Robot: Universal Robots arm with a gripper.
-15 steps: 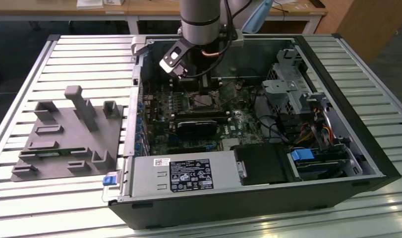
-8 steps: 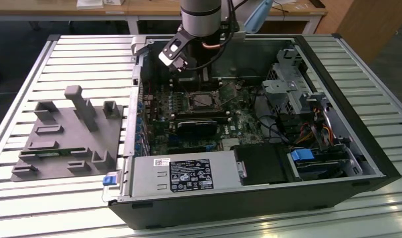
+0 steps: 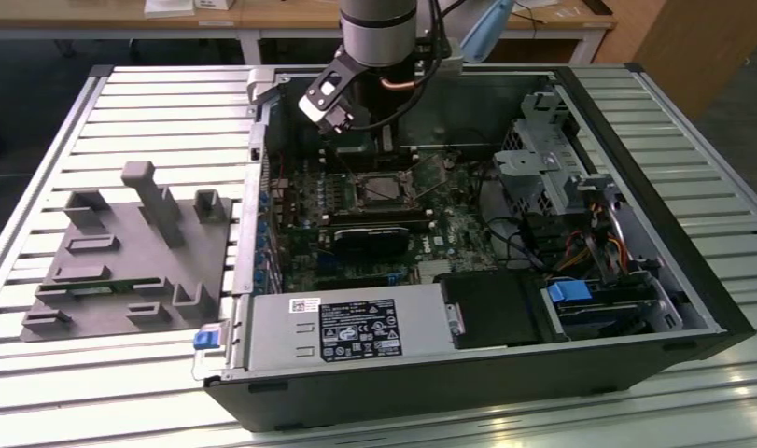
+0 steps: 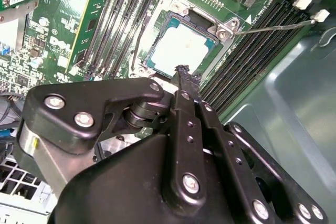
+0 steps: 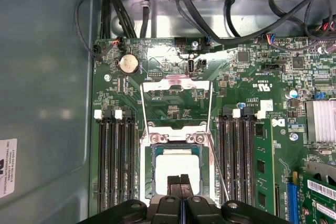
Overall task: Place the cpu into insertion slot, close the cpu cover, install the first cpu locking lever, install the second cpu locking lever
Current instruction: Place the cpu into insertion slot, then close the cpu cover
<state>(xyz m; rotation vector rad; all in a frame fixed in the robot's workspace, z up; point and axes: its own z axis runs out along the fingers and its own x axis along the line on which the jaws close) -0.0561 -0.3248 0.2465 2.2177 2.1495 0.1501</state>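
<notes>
The cpu lies flat in the insertion slot, its pale metal top catching the light; both wrist views show it. The cpu cover is swung open away from the slot, and bare board shows through its window. A thin wire locking lever runs along one side of the slot and sticks out freely. My gripper is shut with nothing in it, its tips just over the cpu's near edge. In the exterior view the arm hangs over the slot.
Long black memory slots flank the socket on both sides. Black cables loop beyond the open cover. In the case are a black heatsink block, a power supply and a drive cage. A grey fixture sits on the exterior view's left.
</notes>
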